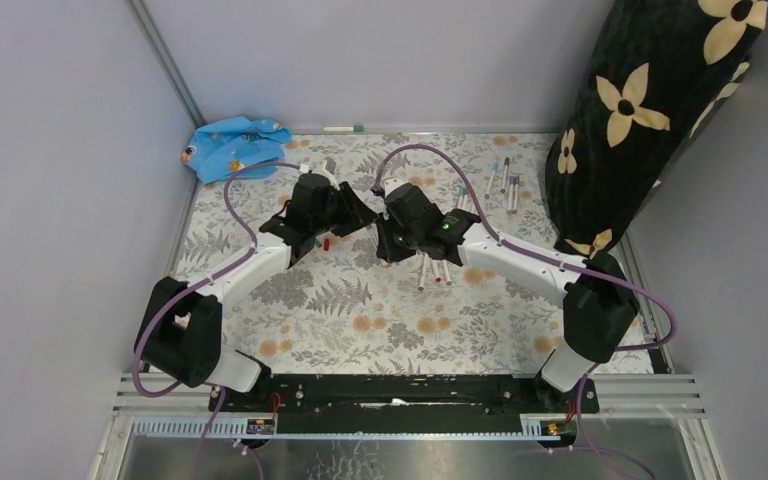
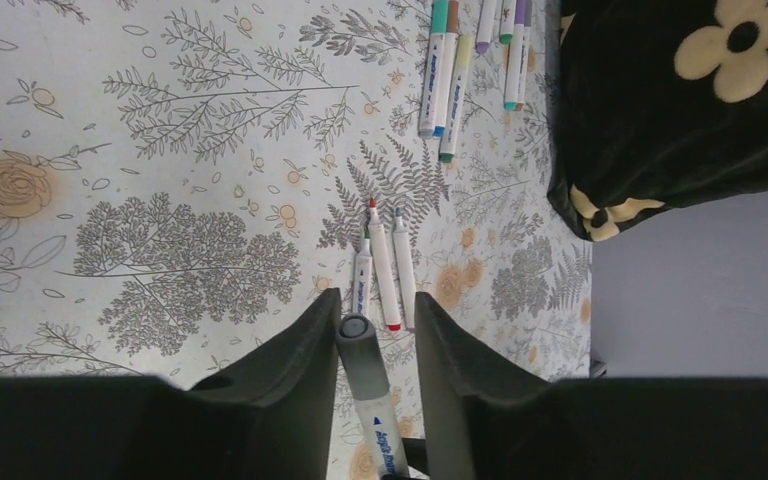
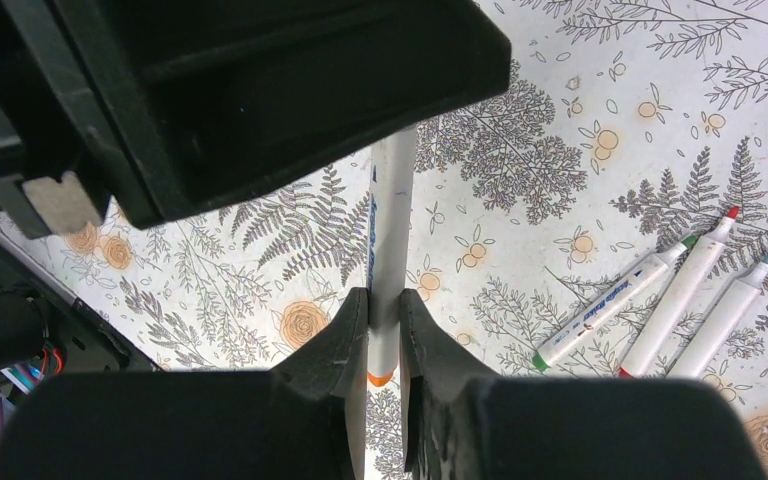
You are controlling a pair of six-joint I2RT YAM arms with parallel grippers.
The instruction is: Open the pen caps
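The right gripper [image 3: 384,320] is clamped on the white barrel of a pen [image 3: 392,210], held above the floral table [image 1: 360,330] midway between the two arms. The left gripper [image 2: 377,315] straddles that pen's grey cap [image 2: 357,345] with its jaws apart (a gap shows on one side of the cap). Three uncapped pens [image 2: 384,270] lie side by side on the table below. A cluster of capped pens [image 2: 447,70] lies farther off, near the black flowered cushion [image 2: 680,110]. Two loose caps [image 1: 326,243] rest near the left gripper.
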